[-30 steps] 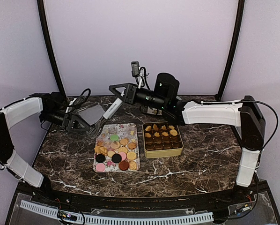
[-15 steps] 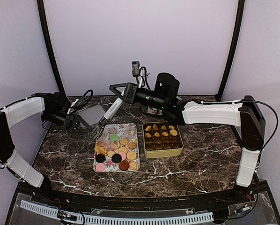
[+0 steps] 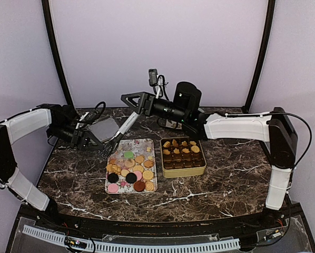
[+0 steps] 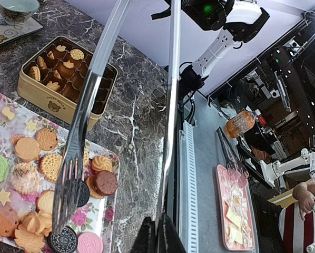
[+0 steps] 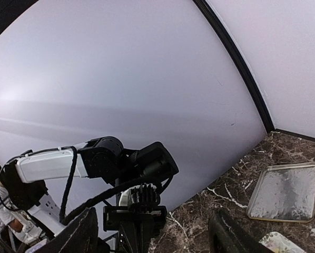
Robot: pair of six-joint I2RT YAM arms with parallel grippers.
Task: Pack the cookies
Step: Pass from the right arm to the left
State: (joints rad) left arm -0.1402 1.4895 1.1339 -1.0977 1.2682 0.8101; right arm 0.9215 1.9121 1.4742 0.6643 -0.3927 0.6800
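Flagging the main risk first: the left gripper (image 4: 158, 238) is pressed shut on just one thin blade of the metal tongs (image 4: 86, 105), low down near its tip. I'd expect the tongs to twist or slip out if the arm swings. The free slotted blade hangs right over the cookies (image 4: 36, 158) and could rake or crush them, or knock some off the flowery tray (image 4: 109, 213). With one blade pinched, I doubt the tongs can close on a cookie at all. Most cookies sit on that tray; a few fill the far rows of the gold tin (image 4: 44, 103) just beside it. The right gripper (image 3: 134, 103) is up by the tongs' far end. Its fingers (image 5: 84, 234) look spread, with nothing visible between them.
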